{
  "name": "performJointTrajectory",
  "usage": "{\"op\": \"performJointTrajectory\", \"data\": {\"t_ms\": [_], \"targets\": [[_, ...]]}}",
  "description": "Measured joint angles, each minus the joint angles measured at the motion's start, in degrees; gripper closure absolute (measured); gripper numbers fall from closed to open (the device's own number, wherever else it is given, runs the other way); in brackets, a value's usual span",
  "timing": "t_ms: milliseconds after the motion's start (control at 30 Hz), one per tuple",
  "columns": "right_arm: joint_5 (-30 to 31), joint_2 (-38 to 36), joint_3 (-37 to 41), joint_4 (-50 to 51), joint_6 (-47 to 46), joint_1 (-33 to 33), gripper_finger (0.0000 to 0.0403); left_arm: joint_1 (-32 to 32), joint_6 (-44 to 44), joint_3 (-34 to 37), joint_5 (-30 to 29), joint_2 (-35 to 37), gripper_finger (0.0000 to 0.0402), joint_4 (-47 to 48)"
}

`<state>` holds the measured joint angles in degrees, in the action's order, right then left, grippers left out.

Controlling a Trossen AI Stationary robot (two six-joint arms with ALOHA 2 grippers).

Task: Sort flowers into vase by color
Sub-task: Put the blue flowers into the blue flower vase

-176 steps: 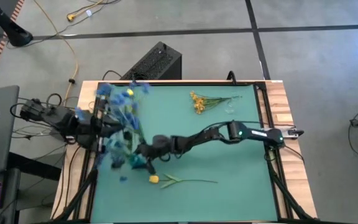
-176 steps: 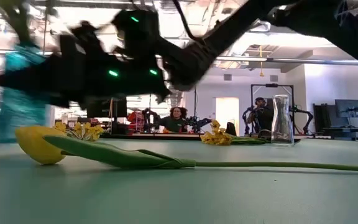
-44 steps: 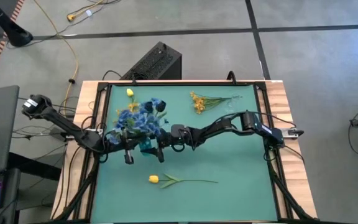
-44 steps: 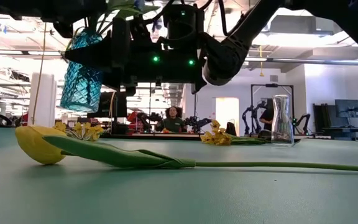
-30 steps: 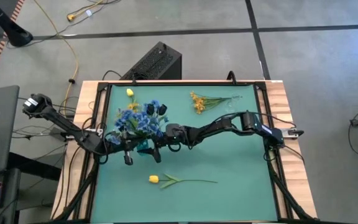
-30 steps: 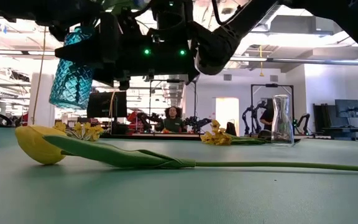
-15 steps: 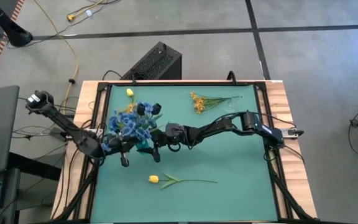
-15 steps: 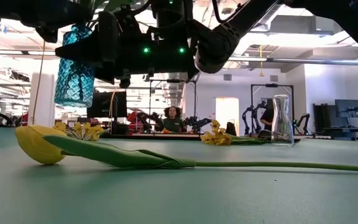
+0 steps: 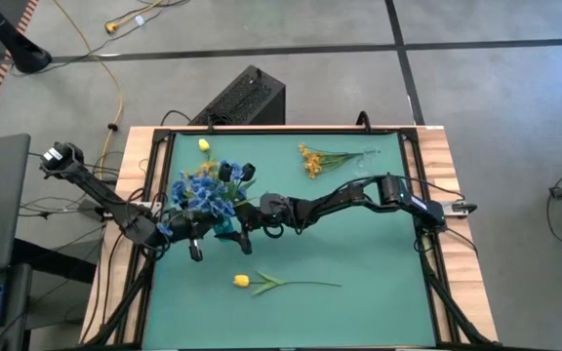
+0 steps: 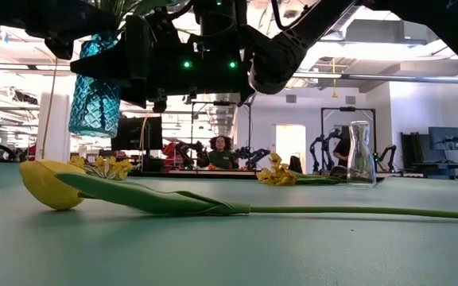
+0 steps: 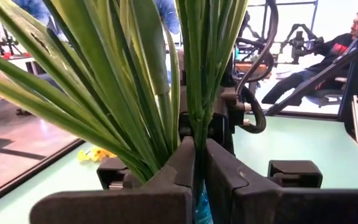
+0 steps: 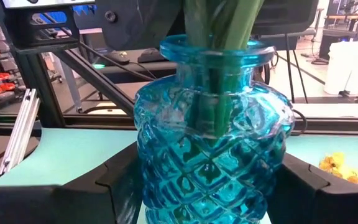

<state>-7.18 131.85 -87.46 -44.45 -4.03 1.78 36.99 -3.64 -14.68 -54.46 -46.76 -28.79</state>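
A blue patterned glass vase (image 12: 213, 162) hangs above the table's left middle, seen in the low view as the vase (image 10: 95, 91) clear of the mat. It holds a bunch of blue flowers (image 9: 206, 190) on green stems (image 11: 166, 81). My right gripper (image 12: 213, 186) reaches in from the table's right and is shut on the vase. My left gripper (image 11: 199, 163) comes from the table's left and is shut on the stems just above the vase's mouth. My left gripper pinches several green stems (image 11: 197, 134) between its two fingers, just above the vase's mouth. The fingers come level from the table's left and lie across the stems, which rise upright past them. My right gripper holds the vase's bulging body (image 12: 166, 180) between its two fingers (image 12: 303, 180), one on each side. The fingers come level from the table's right. The vase is lifted clear of the table, nearly upright, mouth up.
A yellow tulip (image 9: 243, 281) with a long stem lies on the mat near the front. A yellow flower cluster (image 9: 310, 161) lies at the back, a yellow bud (image 9: 204, 145) at the back left. A clear glass vase (image 10: 359, 155) stands at the back right.
The flower bunch has swung a little toward the table's left edge with my left gripper. The vase, tilted a second ago, now hangs nearer upright, still clear of the table. Both grips have stayed as they were.
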Motion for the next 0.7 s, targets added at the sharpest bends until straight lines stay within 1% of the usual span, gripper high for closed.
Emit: {"op": "performJointTrajectory", "data": {"t_ms": [167, 267, 367, 500, 600, 700], "targets": [[0.0, 0.0, 0.0, 0.11, 0.0, 0.0, 0.0121, 0.0, 0.06, 0.0, 0.0, 0.0, 0.0401, 0.15], [0.0, 0.0, 0.0, 0.11, 0.0, 0.0, 0.0121, 0.01, 0.06, 0.0, 0.0, 0.0, 0.0389, 0.19], [0.02, 0.0, 0.0, 0.09, -0.01, -0.04, 0.0121, 0.04, 0.04, 0.04, 0.19, 0.0, 0.0354, 0.37], [0.24, 0.0, 0.0, 0.02, -0.11, -0.09, 0.0121, 0.12, 0.06, 0.07, 0.54, 0.57, 0.0297, 0.73], [0.24, -0.02, 0.0, -0.25, -0.17, -0.13, 0.0121, 0.51, -0.06, 0.11, 1.34, 2.42, 0.0261, 2.07], [0.22, -0.12, 0.0, -0.44, -0.08, -0.38, 0.0121, 1.04, -1.23, 0.11, 3.14, 5.59, 0.0233, 4.49]]}}
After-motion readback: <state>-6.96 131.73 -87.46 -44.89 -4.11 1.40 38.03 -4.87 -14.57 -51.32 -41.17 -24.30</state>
